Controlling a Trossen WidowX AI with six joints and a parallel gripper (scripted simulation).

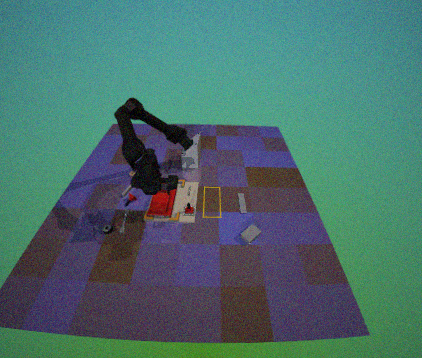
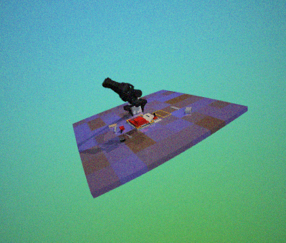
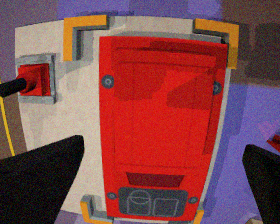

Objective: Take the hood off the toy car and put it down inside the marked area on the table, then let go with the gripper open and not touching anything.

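my tool (image 3: 157, 183) is wide open, empty, straddling the red hood (image 3: 160, 125). looks a thin, light, stiff panel; i'd pinch its long side edges.

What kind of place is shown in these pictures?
Probably a robot test bench, not a home: a purple-and-brown patchwork table against a blank teal-green backdrop, a black arm with an open gripper above a red toy-car hood, and a yellow-outlined marked rectangle.

Far end of red hood (image 1: 162, 203) under the arm (image 1: 143, 160) in top view; rear parts of tool fingers cropped in wrist view.
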